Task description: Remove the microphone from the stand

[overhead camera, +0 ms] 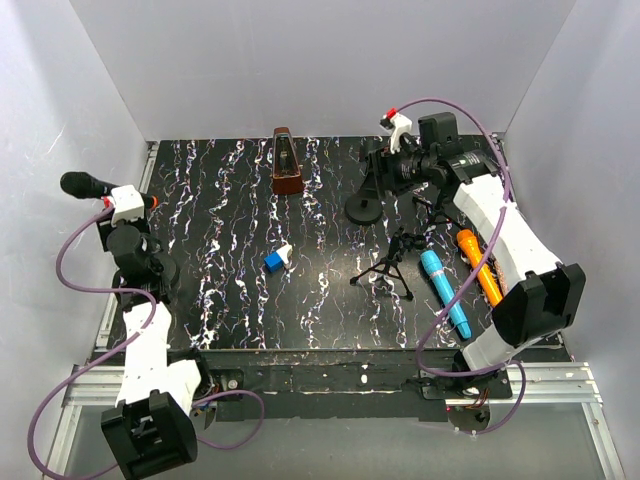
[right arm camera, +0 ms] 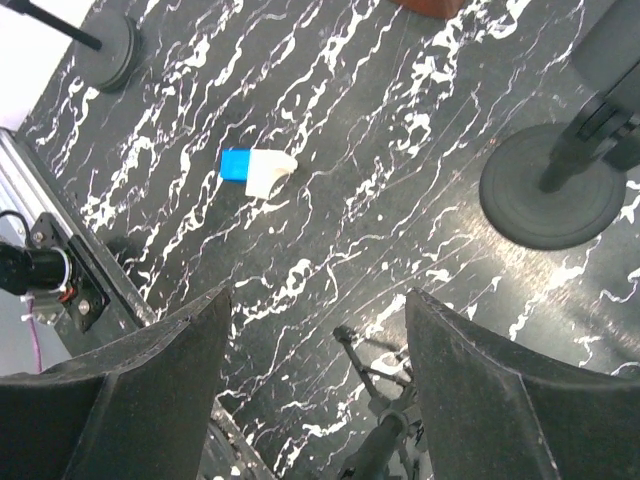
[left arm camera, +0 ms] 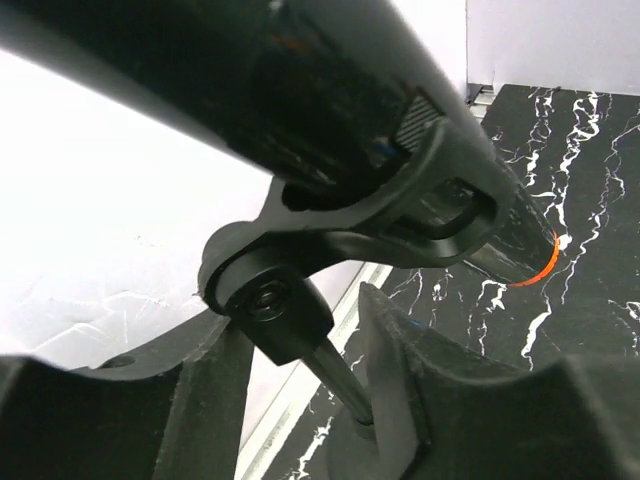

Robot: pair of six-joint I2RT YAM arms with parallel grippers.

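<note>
A black microphone (overhead camera: 95, 187) with an orange ring sits in the clip of a stand at the far left edge. In the left wrist view the microphone (left arm camera: 330, 80) fills the top, held in the black clip (left arm camera: 400, 215). My left gripper (overhead camera: 125, 215) is just under the clip, and its fingers (left arm camera: 410, 400) close round the stand's joint and thin pole (left arm camera: 345, 375). The stand's round base (right arm camera: 110, 50) shows in the right wrist view. My right gripper (overhead camera: 378, 165) is open and empty at the back right, its fingers (right arm camera: 490, 380) wide apart above the table.
A second stand with a round base (overhead camera: 362, 210) stands next to the right gripper. A small tripod (overhead camera: 390, 265), a blue microphone (overhead camera: 445, 292) and an orange microphone (overhead camera: 480, 265) lie at the right. A brown metronome (overhead camera: 287, 165) stands at the back, a blue-and-white block (overhead camera: 277, 258) mid-table.
</note>
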